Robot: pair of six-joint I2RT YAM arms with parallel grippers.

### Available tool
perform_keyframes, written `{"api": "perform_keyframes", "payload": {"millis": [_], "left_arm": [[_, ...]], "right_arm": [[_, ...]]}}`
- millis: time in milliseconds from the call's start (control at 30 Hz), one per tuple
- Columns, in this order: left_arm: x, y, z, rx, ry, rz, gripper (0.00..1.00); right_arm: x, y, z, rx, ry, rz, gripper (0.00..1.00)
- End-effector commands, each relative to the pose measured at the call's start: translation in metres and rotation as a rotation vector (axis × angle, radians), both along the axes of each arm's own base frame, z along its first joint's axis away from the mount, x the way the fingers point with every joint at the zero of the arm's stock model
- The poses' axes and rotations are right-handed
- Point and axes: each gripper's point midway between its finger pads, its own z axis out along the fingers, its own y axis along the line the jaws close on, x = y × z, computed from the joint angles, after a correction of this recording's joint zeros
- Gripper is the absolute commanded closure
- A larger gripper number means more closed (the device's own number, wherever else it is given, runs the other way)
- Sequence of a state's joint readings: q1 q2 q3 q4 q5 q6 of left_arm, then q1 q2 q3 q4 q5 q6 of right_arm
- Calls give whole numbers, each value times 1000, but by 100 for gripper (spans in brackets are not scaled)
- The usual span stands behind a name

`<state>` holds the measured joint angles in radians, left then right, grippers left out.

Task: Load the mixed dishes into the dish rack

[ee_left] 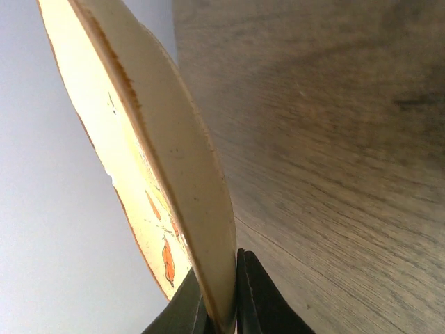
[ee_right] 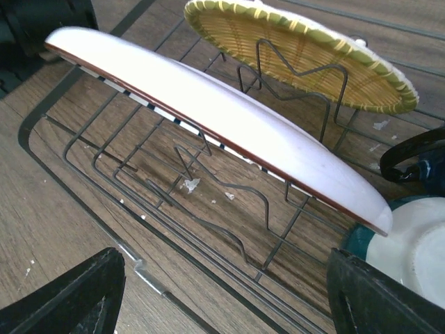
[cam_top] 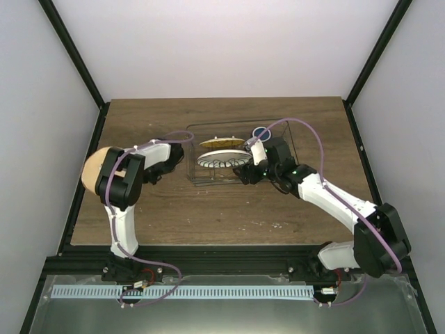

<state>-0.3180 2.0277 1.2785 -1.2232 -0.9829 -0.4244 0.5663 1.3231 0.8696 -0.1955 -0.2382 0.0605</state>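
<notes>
Though not yet complete, judged well past halfway. Found two plates stood on edge between the dividers of the grey wire dish rack: orange-yellow grid-patterned plate toward the far side, white plate with black radial stripes just nearer. Saw dark blue cup inside the rack too, at the far side, right of the plates. Could not place the small cream bowl with certainty.

Left to load: tan painted plate. Pinched at its rim by the left tool, clamped tight on it. Held tilted on edge above the brown wooden desk, left of the rack and well apart from it.

Noted right tool spread wide and empty. Poised at the rack's near side, just short of the striped plate, touching nothing.
</notes>
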Motion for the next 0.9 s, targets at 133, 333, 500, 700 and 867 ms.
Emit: {"api": "perform_keyframes", "payload": {"millis": [133,333,500,700,867], "left_arm": [[39,-2,93,109,-169,-124,100],[46,-35,114,98,-192,-249,100],[42,-68,133,104,-180,-356,100],[28,-95,155,104,-198,-440,100],[10,-116,171,111,-214,-501,100]], "right_arm": [[9,6,5,-15,-18,3,20],[13,9,1,-11,11,10,17],[22,-1,5,45,66,-17,15],[40,-33,2,33,84,-117,15],[56,-62,-6,28,110,-221,15]]}}
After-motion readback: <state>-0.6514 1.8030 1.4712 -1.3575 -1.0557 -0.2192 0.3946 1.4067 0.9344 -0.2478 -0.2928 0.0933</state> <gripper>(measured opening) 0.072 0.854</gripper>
